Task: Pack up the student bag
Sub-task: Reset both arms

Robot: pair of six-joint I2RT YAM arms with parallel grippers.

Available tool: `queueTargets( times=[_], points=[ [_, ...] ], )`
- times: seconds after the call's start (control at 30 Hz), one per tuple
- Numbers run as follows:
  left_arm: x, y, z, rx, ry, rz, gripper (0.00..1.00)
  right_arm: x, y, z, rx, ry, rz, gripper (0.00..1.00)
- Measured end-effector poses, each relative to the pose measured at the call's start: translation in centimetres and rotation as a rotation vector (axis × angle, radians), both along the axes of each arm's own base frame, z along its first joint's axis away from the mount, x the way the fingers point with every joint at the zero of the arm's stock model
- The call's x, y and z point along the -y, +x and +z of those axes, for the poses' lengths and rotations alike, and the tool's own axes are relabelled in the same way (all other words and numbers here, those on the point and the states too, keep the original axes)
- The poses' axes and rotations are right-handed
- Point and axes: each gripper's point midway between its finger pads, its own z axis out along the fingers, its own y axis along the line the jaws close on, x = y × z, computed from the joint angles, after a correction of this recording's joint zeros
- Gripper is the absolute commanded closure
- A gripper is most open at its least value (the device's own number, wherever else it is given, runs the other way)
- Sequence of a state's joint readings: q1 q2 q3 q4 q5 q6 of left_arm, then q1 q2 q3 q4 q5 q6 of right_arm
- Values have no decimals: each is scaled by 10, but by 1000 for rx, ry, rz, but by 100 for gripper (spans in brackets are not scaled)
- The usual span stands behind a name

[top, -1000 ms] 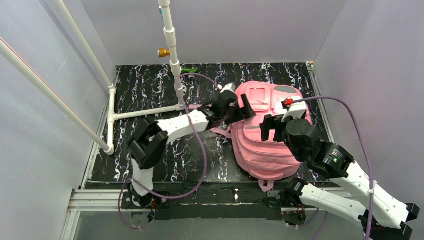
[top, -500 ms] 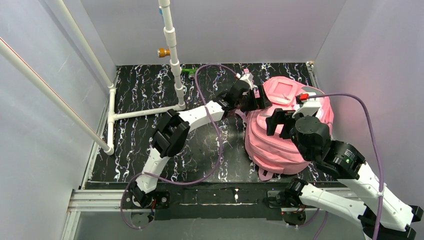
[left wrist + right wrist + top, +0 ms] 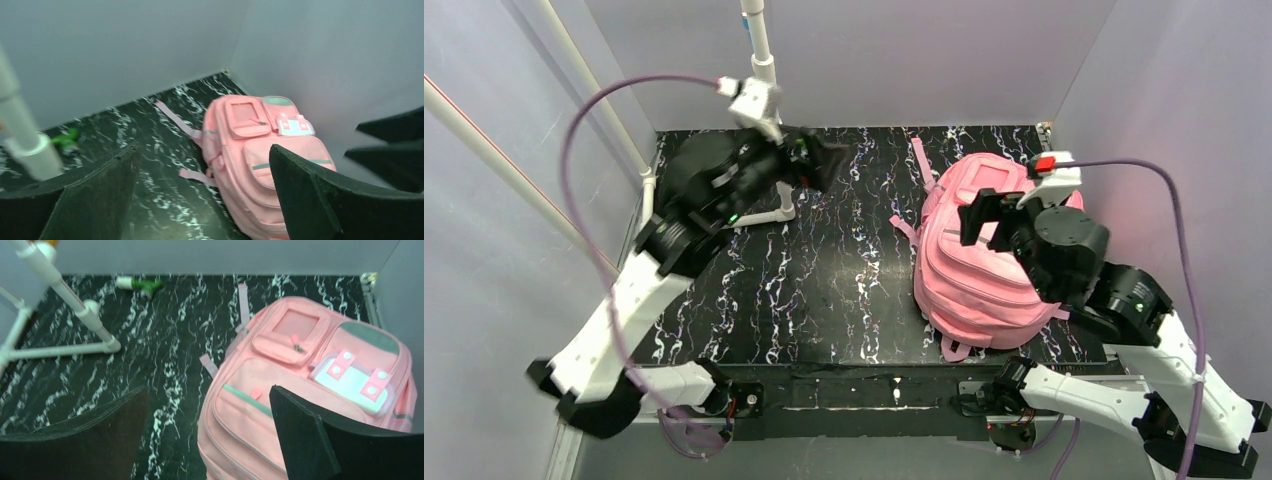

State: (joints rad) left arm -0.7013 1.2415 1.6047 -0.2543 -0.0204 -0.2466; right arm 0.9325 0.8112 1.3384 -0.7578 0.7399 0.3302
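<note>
**1. Enclosure.** Plain grey walls (image 3: 874,60) close the cell at 9, 12 and 3 o'clock. The 6 o'clock side carries an aluminium rail (image 3: 624,398) and both arm bases.

**2. Work surface.** The table (image 3: 824,290) is flat, glossy black with white marble-like veining. A broad bare stretch runs through its centre from 6 to 12 o'clock, between the pipe stand and the bag.

**3. Task item.** The student bag (image 3: 974,285) lies at 3 o'clock from table centre, front face up, with its top end toward 12 o'clock.
- Material: soft pink fabric, rounded and padded, with stacked zip pockets.
- A white patch with pink tabs sits at the bag's 1 o'clock corner.
- The 3 o'clock flank is near the right wall. Pink straps trail onto the table at 10 to 11 o'clock.

**4. Pipe stand.** The white pipe stand (image 3: 65,350) occupies the 10 o'clock area. It has smooth round tubing, a base of joined pipes flat on the table, and one upright rising toward the top camera. Two more white pipes slant along the left wall.

**5. End effectors.**
- Left gripper (image 3: 203,150): raised, close beside the upright at 11 o'clock, aimed toward 3 o'clock. Jaws are spread wide and hold nothing. It is well apart from the bag.
- Right gripper (image 3: 208,390): above the bag's upper half and not touching it. Jaws are spread wide and hold nothing. Its fingers (image 3: 320,440) are flat, black and matte.

**6. Small item.** A green object (image 3: 145,286) with a white end lies near the far wall at 11 o'clock. Its type cannot be determined.
</note>
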Motion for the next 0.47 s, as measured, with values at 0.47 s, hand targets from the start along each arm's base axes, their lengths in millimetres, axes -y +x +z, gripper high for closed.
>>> queueTargets(
  times=[0.47],
  points=[
    [-114, -61, 58, 406, 28, 243, 2, 43, -9, 88, 211, 96, -89, 2]
  ],
)
